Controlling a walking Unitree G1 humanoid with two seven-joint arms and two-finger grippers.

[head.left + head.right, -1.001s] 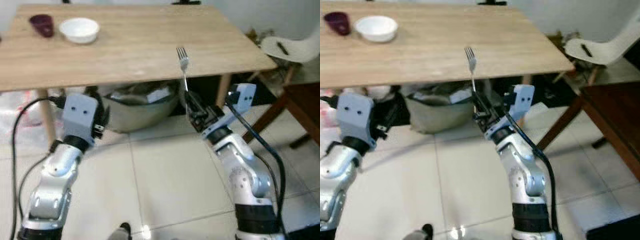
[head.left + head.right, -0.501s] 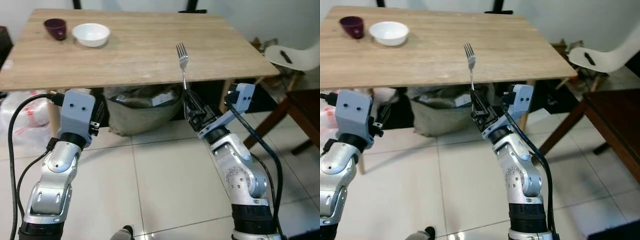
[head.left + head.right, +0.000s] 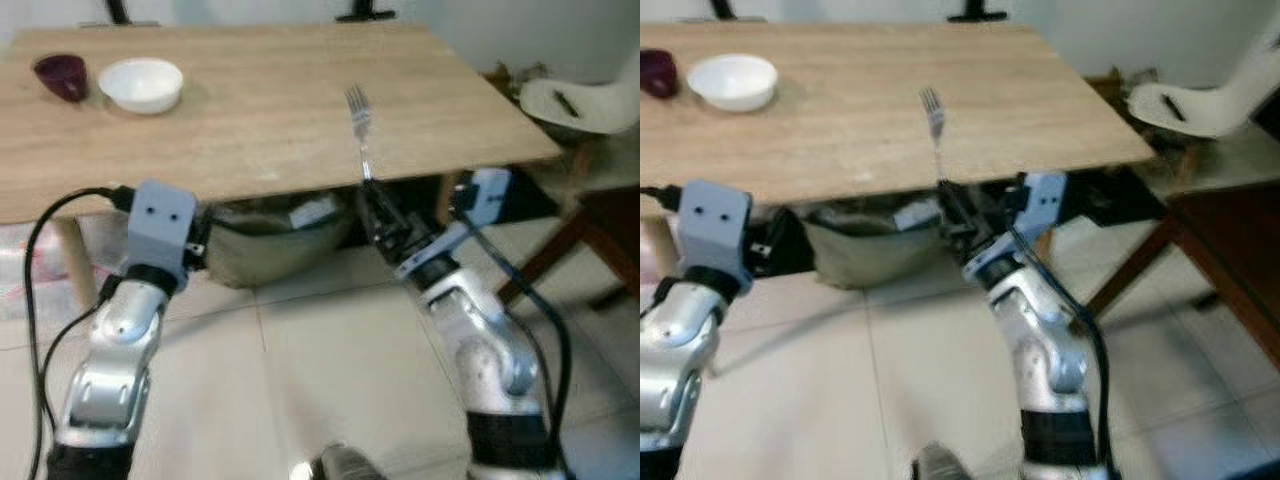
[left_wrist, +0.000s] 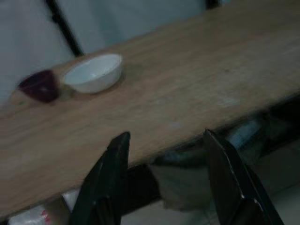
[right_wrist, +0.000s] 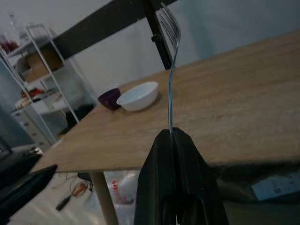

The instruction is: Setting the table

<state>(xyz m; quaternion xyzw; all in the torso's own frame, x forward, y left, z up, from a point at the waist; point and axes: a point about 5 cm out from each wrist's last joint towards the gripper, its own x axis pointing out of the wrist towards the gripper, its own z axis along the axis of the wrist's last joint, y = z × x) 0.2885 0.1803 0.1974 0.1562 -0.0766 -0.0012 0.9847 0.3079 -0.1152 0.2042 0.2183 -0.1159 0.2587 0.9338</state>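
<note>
Camera shifted closer to table vs earlier frame; R arm, fork unchanged. Right gripper centre frame, below near table edge, fingers clamped on fork handle, tines up. Left gripper lower left, fingers apart, empty. White bowl, purple cup upper left, far tabletop.

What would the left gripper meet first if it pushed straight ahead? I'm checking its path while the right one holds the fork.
Probably the near edge of the wooden table; the open left gripper points about level with it, though depth is unclear.
</note>
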